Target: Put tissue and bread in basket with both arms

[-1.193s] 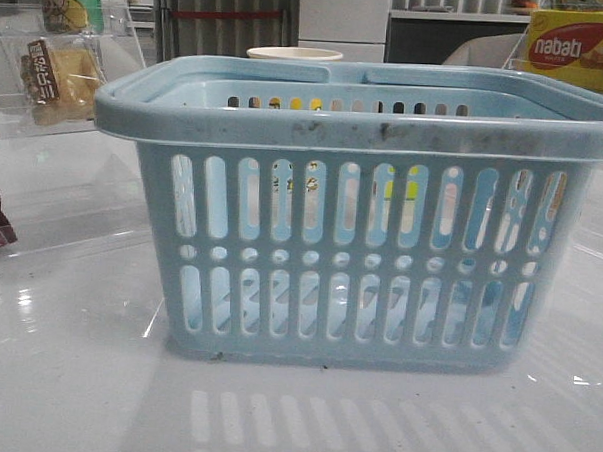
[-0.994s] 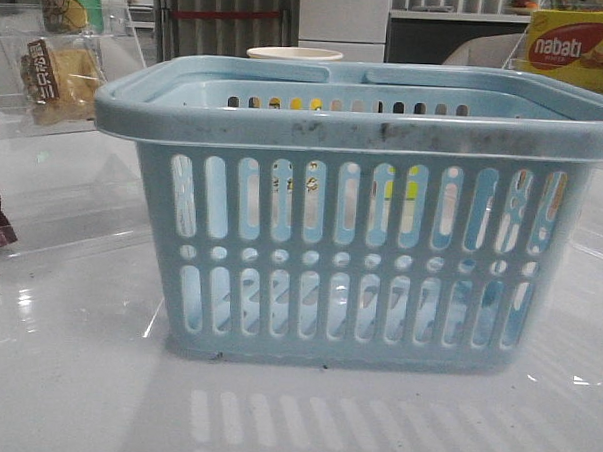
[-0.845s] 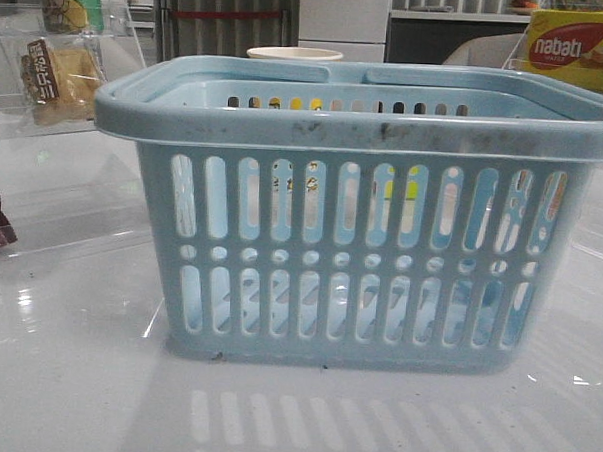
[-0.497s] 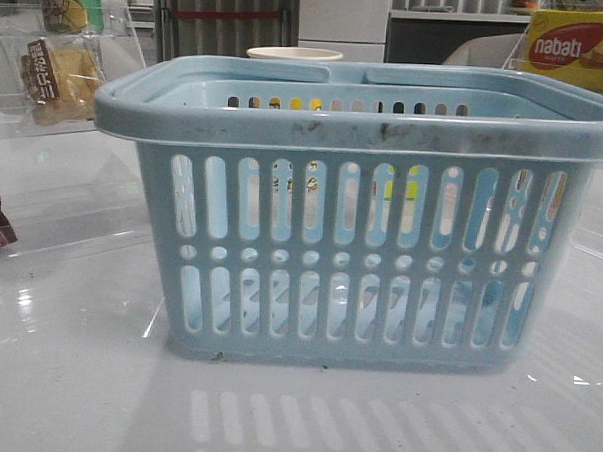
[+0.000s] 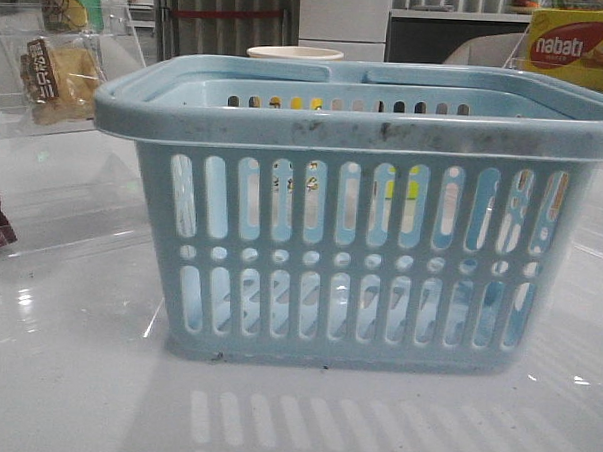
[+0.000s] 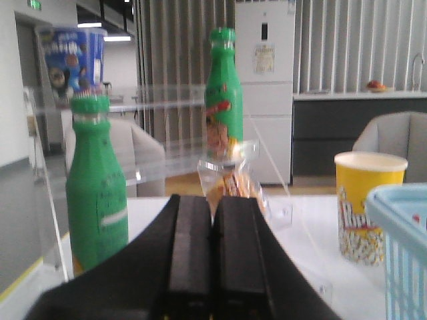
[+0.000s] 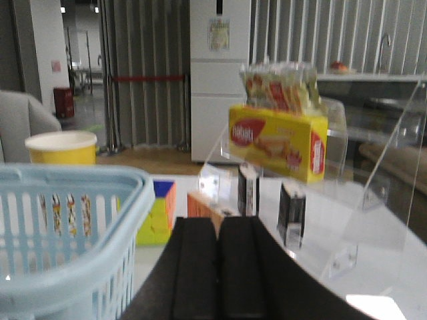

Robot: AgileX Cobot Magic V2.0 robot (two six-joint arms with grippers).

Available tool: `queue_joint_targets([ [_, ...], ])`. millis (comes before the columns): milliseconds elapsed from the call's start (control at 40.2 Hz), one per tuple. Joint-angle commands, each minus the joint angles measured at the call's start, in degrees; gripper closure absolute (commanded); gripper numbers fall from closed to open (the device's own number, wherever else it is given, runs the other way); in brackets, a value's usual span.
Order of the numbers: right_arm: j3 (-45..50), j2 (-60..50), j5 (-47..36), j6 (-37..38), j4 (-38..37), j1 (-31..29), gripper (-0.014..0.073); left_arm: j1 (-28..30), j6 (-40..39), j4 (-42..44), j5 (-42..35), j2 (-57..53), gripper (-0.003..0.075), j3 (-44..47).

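Note:
The light-blue slotted basket [image 5: 356, 238] stands in the middle of the table; its rim also shows in the left wrist view [image 6: 403, 217] and the right wrist view [image 7: 73, 193]. The bread [image 5: 58, 80], yellowish in a clear wrapper with a dark label, leans on a clear shelf at the back left. My left gripper [image 6: 212, 199] is shut and empty, with the bread [image 6: 235, 181] just beyond its tips. My right gripper [image 7: 218, 220] is shut and empty. Beyond it stands the black-and-white tissue pack [image 7: 248, 190], with a similar pack [image 7: 291, 208] beside it. Neither gripper shows in the front view.
Two green bottles [image 6: 97, 193] [image 6: 223, 100] stand by the bread on a clear stand. A yellow paper cup [image 6: 369, 200] sits behind the basket. The nabati box [image 7: 277, 137] rests on a clear shelf above the tissue. A colour cube [image 7: 157, 213] and an orange box [image 7: 203, 203] lie near the basket.

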Motion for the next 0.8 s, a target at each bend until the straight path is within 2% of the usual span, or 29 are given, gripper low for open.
queue_joint_targets([
  [0,-8.2,0.4,-3.0,0.0,-0.1,-0.3,0.0566,-0.3,-0.2,-0.1,-2.0,1.5,0.0627,-8.2],
  [174,-19.9,6.9,4.7,0.0,-0.1,-0.3,0.0566,-0.3,-0.2,-0.1,5.8,8.7,0.0627,-19.9],
  [398,-30.7,17.0,19.6,0.0,-0.1,-0.3,0.0566,-0.3,-0.2,-0.1,19.9,20.1,0.0627,-32.4],
  [770,-31.3,28.7,31.3,0.0,-0.1,-0.3,0.0566,-0.3,-0.1,-0.1,29.1,30.5,0.0627,-33.3],
])
